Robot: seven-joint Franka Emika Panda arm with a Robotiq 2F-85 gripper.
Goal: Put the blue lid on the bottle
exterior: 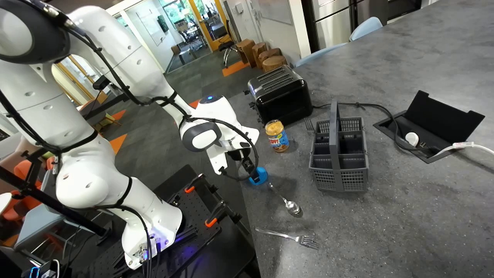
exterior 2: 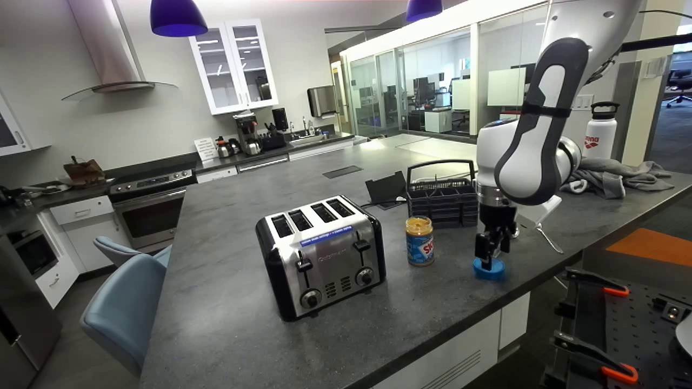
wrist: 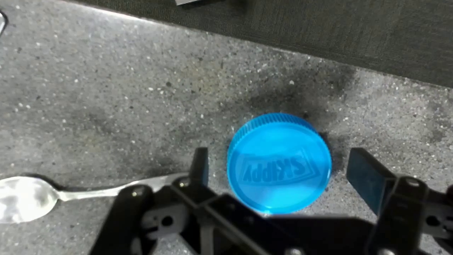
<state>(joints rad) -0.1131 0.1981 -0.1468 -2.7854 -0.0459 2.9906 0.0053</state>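
Note:
The blue lid (wrist: 279, 177) lies flat on the grey counter, its embossed top facing up in the wrist view. It also shows in both exterior views (exterior: 263, 174) (exterior 2: 491, 273), near the counter's edge. My gripper (wrist: 279, 157) is open, with one finger on each side of the lid. A gap shows between the lid and each finger in the wrist view. In the exterior views the gripper (exterior: 253, 176) (exterior 2: 496, 257) is low over the lid. The bottle, a small orange-yellow jar with a blue label (exterior: 278, 139) (exterior 2: 420, 246), stands upright and uncapped near the toaster, apart from the gripper.
A toaster (exterior: 281, 92) (exterior 2: 324, 259) stands behind the jar. A dark cutlery basket (exterior: 339, 173) (exterior 2: 443, 202) is beside it. A spoon (exterior: 292, 207) (wrist: 28, 200) lies close to the lid, and a fork (exterior: 305, 240) is farther along. The counter edge is close to the lid.

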